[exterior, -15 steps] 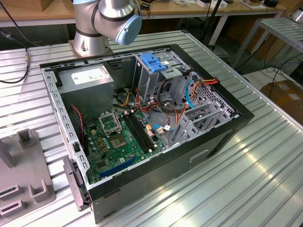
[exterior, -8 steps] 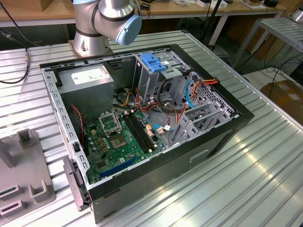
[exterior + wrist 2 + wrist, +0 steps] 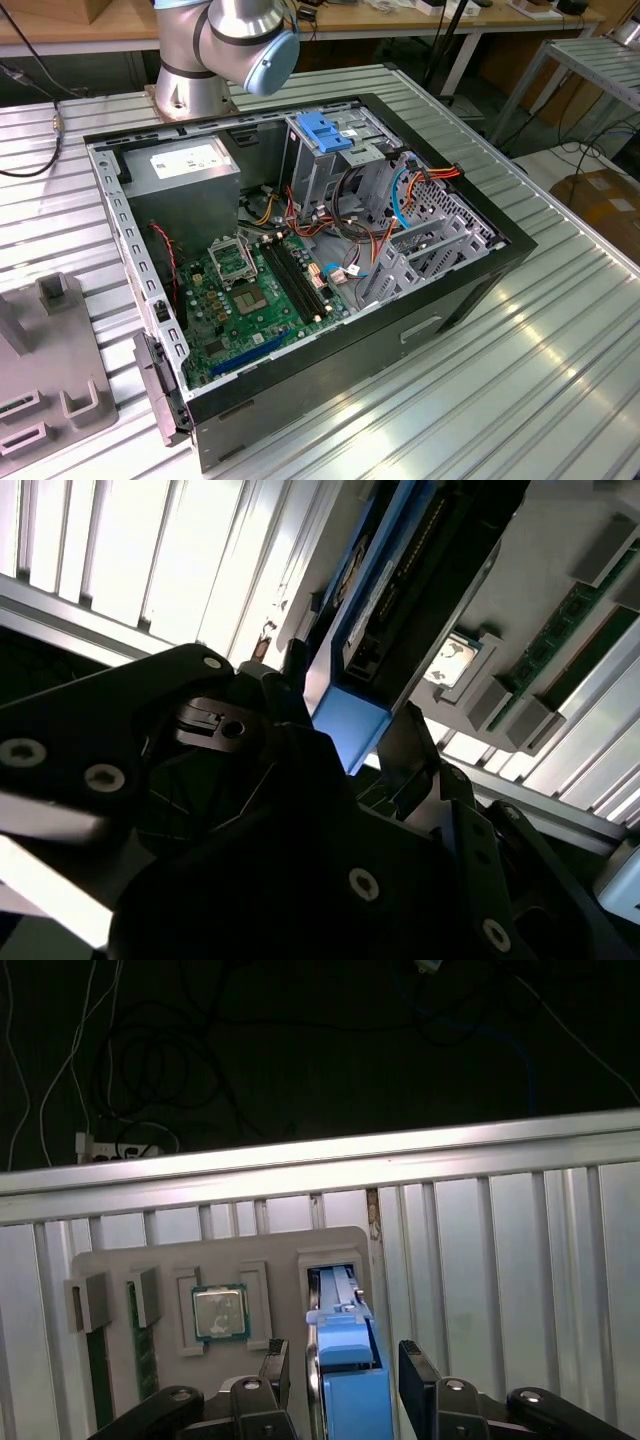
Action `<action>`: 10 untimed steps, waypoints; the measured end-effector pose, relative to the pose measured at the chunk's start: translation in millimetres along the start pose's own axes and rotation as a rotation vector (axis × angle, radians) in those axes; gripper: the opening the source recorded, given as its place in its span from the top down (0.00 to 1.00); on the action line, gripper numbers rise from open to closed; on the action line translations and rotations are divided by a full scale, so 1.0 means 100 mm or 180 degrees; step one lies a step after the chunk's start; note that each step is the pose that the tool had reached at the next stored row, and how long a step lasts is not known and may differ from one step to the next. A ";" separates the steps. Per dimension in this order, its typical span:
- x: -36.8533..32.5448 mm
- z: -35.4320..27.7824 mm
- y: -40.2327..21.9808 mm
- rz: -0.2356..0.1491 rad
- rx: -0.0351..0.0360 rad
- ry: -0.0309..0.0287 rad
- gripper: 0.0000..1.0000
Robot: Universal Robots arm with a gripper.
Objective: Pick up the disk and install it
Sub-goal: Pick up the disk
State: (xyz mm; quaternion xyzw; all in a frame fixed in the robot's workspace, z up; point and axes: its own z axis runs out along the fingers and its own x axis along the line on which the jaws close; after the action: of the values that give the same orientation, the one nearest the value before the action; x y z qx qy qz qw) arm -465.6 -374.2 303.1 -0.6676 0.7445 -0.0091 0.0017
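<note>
**Fig. 1. Pick-up stage, gripper at the disk.** In the first wrist view the disk stands on edge in a slot of a grey fixture tray, its light-blue carrier end toward the camera. The tray lies on the slatted metal table near the table's edge. It also holds 1 processor chip and 2 memory sticks in separate pockets, beside the disk's slot but not touching it.

The gripper straddles the carrier. Its 2 fingers sit 1 on each side w/ a thin gap visible at both, so the jaws are open and grip nothing. The second wrist view shows the same blue carrier end just beyond the dark gripper body.

In the exterior view the open PC case lies on the table, w/ the metal drive cage and its blue bracket toward the back.

**Step in hand (judged):** grasp approach for pick-up. The disk is not yet lifted and install has not begun.

**Demands of the grasp (judged):** squeeze centred on the carrier sides, approx. square to them. The pull should run in line w/ the slot walls, since a tilted pull could bind the disk or drag the tray.
</note>
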 end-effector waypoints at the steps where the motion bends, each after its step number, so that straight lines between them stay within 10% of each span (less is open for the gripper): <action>1: 0.000 0.000 0.000 0.0001 0.0000 0.0000 0.44; 10: 0.000 0.001 0.000 0.0001 0.0000 0.0000 0.59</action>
State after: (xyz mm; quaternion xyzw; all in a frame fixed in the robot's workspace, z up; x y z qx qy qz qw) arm -465.6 -374.2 303.1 -0.6674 0.7446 -0.0091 0.0017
